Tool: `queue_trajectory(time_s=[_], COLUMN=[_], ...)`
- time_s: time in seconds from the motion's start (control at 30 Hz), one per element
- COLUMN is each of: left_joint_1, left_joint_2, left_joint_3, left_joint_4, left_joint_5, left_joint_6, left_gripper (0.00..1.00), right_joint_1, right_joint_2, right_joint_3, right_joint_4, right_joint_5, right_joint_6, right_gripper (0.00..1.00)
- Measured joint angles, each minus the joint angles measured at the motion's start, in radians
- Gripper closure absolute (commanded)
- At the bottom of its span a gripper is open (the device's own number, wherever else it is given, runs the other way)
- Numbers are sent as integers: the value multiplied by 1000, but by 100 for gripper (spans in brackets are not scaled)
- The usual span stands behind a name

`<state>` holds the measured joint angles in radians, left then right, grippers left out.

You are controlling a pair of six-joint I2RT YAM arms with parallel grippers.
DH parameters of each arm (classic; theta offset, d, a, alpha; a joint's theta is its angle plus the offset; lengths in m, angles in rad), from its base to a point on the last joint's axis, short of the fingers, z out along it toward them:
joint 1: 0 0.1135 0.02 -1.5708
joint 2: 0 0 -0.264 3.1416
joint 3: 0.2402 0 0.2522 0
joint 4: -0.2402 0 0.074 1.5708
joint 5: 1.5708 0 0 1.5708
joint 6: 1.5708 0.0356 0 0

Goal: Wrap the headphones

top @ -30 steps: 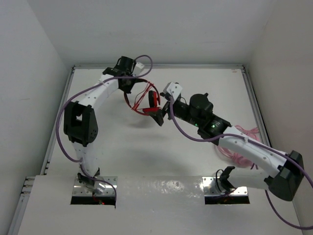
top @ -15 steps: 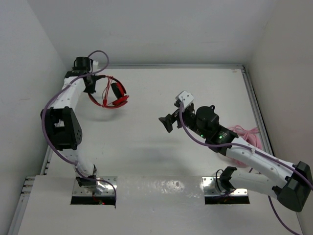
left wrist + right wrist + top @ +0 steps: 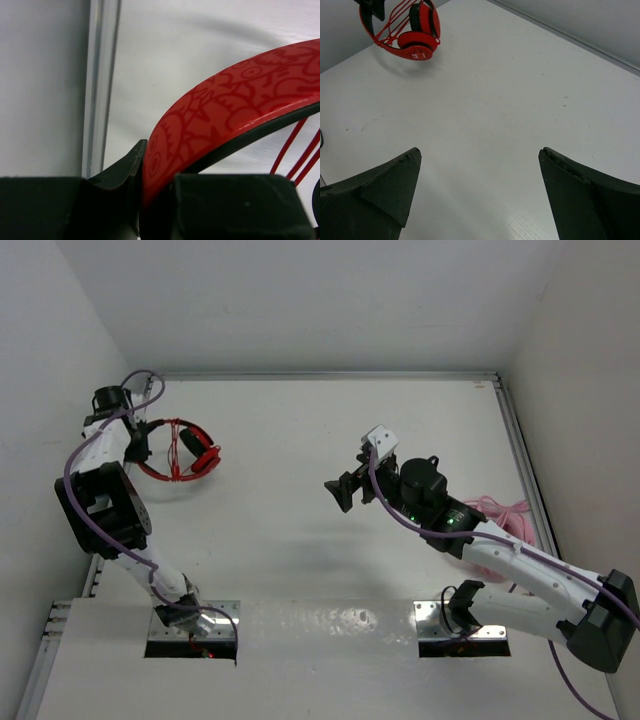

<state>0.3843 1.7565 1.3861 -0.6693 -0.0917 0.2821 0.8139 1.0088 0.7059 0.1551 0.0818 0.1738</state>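
Slippage is the chief risk. The headphones are held only by the headband, pinched between the fingers of the left hand. The ear cups hang out to the right of the grip, so a jolt could let the band rotate or slide out. Loosening of the red cable is also to be feared, since its strands are seen stretched across the band's arc with nothing visibly securing them. Contact with the left rail is possible, the hand being just beside it. The headphones are found at the far left of the surface, apparently raised above it. The left arm is folded back toward the far-left corner. The right hand is held open and empty near the middle, pointed left, well apart from the headphones.
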Motion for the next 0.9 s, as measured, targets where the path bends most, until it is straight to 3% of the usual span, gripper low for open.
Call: queue_trajectory(time_s=[0.2,0.73,0.9], left_joint_1=[71,67,67], left_joint_2=[-10,-9,69], left_joint_3=[-19,-7,99], left_joint_4=[11,22,29], left_joint_5=[16,59,87], left_joint_6=[8,0,-35], left_gripper=[100,100,100], right_joint_1=[0,0,0], right_joint_2=[0,0,0], right_joint_3=[-5,-9,-9], right_joint_4=[-1,-31,-38], right_joint_5=[0,40,47], right_joint_6=[12,17,18], right_gripper=[1,1,1])
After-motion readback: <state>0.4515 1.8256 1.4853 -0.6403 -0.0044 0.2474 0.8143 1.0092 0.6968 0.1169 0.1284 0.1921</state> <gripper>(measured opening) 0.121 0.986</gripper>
